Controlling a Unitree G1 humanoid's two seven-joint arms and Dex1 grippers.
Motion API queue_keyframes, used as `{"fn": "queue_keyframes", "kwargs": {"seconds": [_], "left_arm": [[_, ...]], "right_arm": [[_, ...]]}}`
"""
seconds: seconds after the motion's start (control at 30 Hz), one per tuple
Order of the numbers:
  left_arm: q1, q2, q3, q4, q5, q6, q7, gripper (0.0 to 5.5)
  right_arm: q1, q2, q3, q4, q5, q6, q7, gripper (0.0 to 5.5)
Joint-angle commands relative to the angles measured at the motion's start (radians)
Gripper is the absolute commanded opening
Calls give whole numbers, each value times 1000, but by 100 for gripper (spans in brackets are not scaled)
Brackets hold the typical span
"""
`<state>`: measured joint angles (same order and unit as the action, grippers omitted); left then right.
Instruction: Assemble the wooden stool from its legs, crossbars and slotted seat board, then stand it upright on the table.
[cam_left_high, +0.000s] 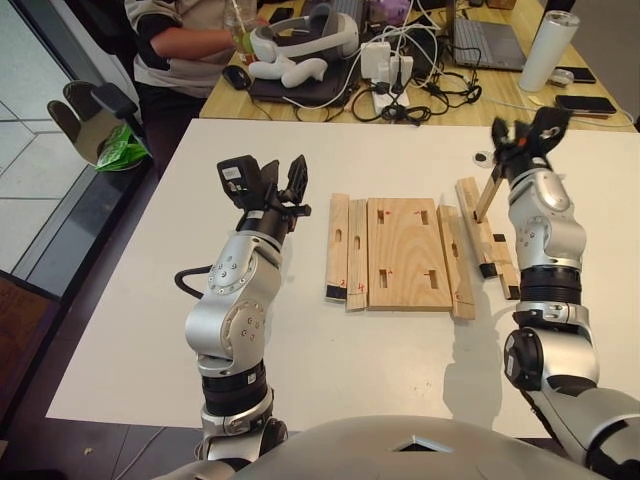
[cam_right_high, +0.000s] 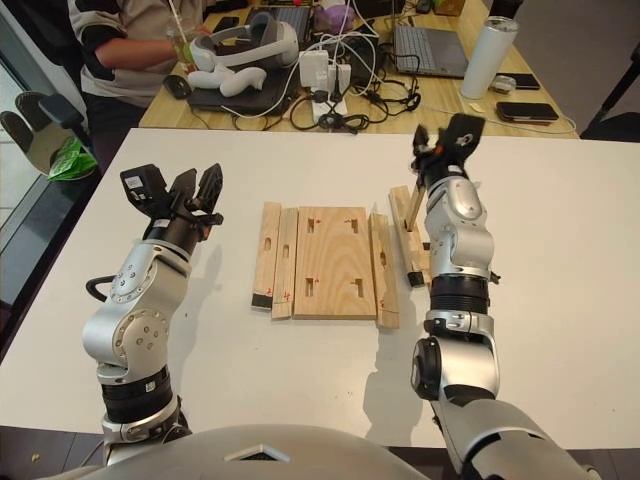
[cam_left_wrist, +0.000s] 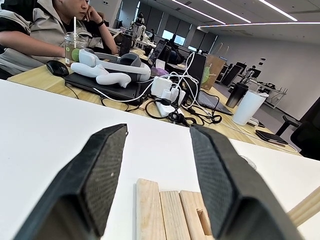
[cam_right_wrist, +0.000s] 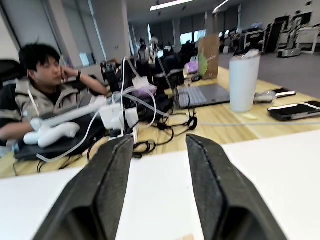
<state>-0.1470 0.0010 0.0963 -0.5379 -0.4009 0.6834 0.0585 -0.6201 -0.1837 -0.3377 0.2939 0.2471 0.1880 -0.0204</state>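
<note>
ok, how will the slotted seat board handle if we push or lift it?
Seat board looks like a thin, solid wood panel, so likely stiff and fairly light. It lies flat on the smooth white table, so a push would probably slide it, not tip it. Slats lie close along both sides, so a sideways push may shove them too.

On the white table I count one slotted seat board with four slots, two wooden strips on its left, one strip on its right, at least two more pieces further right, partly hidden, and one tilted stick. There are two grippers, the left gripper and the right gripper, each with two fingers. The desk behind carries one white tumbler, two laptops and two phones.
</note>
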Motion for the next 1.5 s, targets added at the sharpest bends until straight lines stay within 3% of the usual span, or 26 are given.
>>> {"fn": "queue_keyframes", "kwargs": {"seconds": [0.03, 0.13, 0.27, 0.4, 0.57, 0.77, 0.9, 1.1, 1.5], "left_arm": [[-5, 5, 3, -9, 8, -1, 6, 231], [-5, 5, 6, -10, 9, -4, 8, 231], [0, 1, -3, -12, 10, -2, 9, 231], [-11, 7, 4, -5, 6, 1, 6, 231], [1, -2, -5, -16, 10, -1, 14, 231], [1, -14, -21, -6, 12, -7, 19, 231], [-3, -10, -27, 0, 11, 0, 15, 231], [-5, -15, -35, 5, 14, 2, 15, 231], [3, -24, -43, 4, 16, 3, 15, 231]], "right_arm": [[42, -33, -35, -106, -34, 11, -85, 194], [167, -35, -7, -167, -39, 217, -93, 194], [312, -26, 158, -260, 98, 583, 129, 194], [341, -21, 269, -478, 202, 571, 325, 194], [260, -37, 260, -520, 154, 494, 292, 194], [22, -39, 148, -122, 31, 494, 52, 212], [-136, -37, 139, 171, -9, 503, -7, 278], [-379, -57, 119, 586, -40, 532, -39, 282], [-468, -92, 14, 871, -12, 595, -68, 282]]}}
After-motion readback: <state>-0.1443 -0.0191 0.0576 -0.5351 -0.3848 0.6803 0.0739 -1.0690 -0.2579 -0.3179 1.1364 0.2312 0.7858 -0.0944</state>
